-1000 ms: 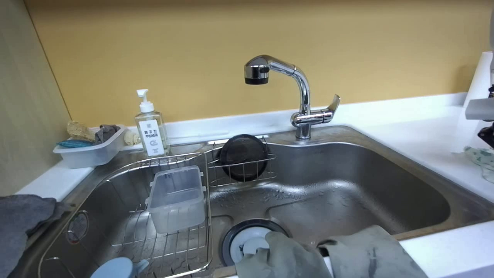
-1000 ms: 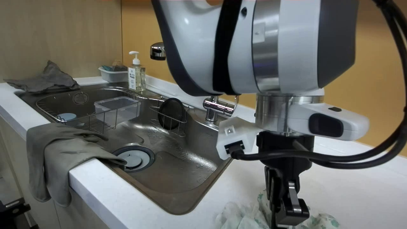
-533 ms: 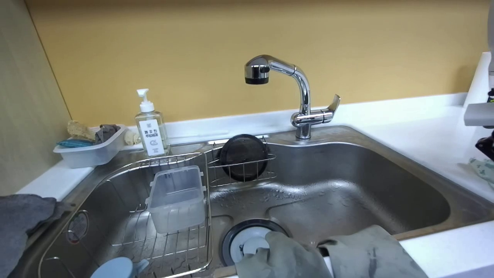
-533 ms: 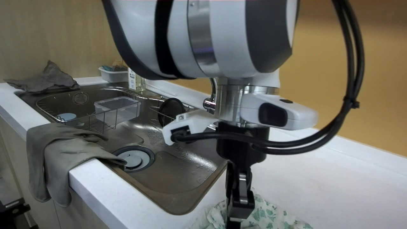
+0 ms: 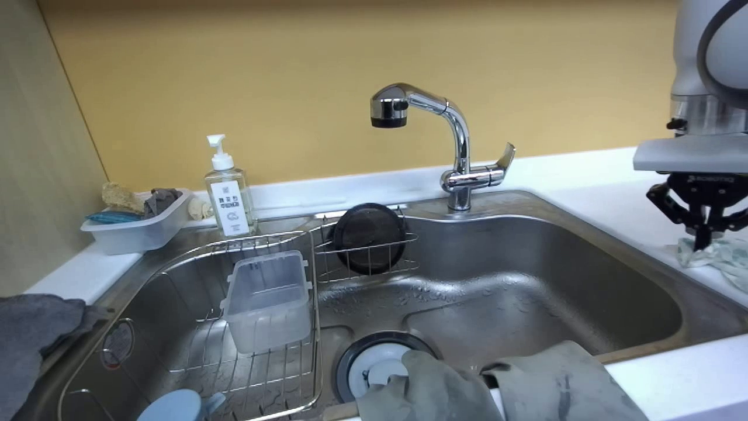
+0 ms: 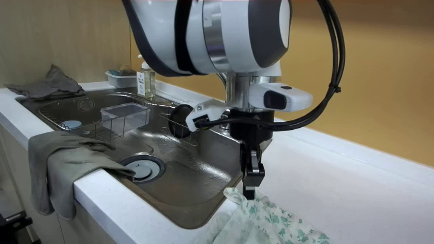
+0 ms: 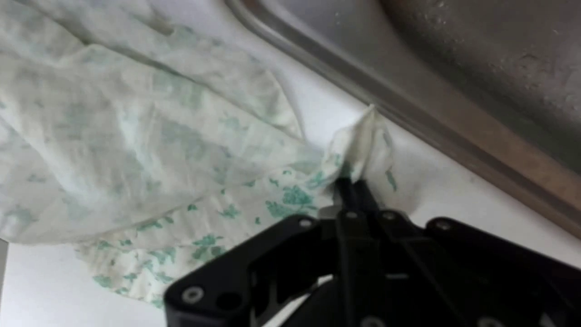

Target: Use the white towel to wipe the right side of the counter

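Observation:
The white towel with green leaf print lies crumpled on the white counter (image 6: 332, 189) beside the sink. The towel shows in both exterior views (image 5: 724, 257) (image 6: 274, 220) and spreads to the left in the wrist view (image 7: 181, 136). My gripper (image 7: 356, 186) points down, its fingers closed together on a pinched fold of the towel near the sink's rim. It also shows at the right of an exterior view (image 5: 703, 237) and above the towel's near-sink end in an exterior view (image 6: 249, 194). The fingertips are partly hidden by the cloth.
The steel sink (image 6: 190, 217) borders the towel, with a faucet (image 5: 461, 146) at its back. A wire rack with a clear plastic box (image 5: 269, 304) and a black round lid (image 5: 369, 240) are in the sink. Grey cloths hang over the front edge.
The arm has moved towards the sink, coming further into view from an exterior view's right edge. The gripper has dragged the pinched towel along the counter, and the cloth trails out behind it.

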Motion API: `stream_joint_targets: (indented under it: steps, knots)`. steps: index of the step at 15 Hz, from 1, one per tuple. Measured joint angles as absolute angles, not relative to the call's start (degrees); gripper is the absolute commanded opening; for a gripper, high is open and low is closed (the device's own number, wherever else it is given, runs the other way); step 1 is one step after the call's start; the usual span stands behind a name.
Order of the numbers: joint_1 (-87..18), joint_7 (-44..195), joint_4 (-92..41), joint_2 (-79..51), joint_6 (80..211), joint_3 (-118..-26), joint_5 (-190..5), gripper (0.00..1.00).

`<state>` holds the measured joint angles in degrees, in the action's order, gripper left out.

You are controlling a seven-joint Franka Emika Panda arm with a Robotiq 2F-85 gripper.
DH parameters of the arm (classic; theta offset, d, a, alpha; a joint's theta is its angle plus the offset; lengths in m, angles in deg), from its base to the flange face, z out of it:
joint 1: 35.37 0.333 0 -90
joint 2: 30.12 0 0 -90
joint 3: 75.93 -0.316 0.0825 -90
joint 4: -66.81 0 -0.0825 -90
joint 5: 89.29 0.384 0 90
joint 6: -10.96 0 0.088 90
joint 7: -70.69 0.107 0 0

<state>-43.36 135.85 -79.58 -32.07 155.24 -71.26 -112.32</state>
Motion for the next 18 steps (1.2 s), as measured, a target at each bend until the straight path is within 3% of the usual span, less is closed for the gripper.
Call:
stream_joint_targets:
  steps: [18]
  knots:
    - [-34.2,139.3,-51.1,-16.5,160.9,-68.7,-113.0,0.0]
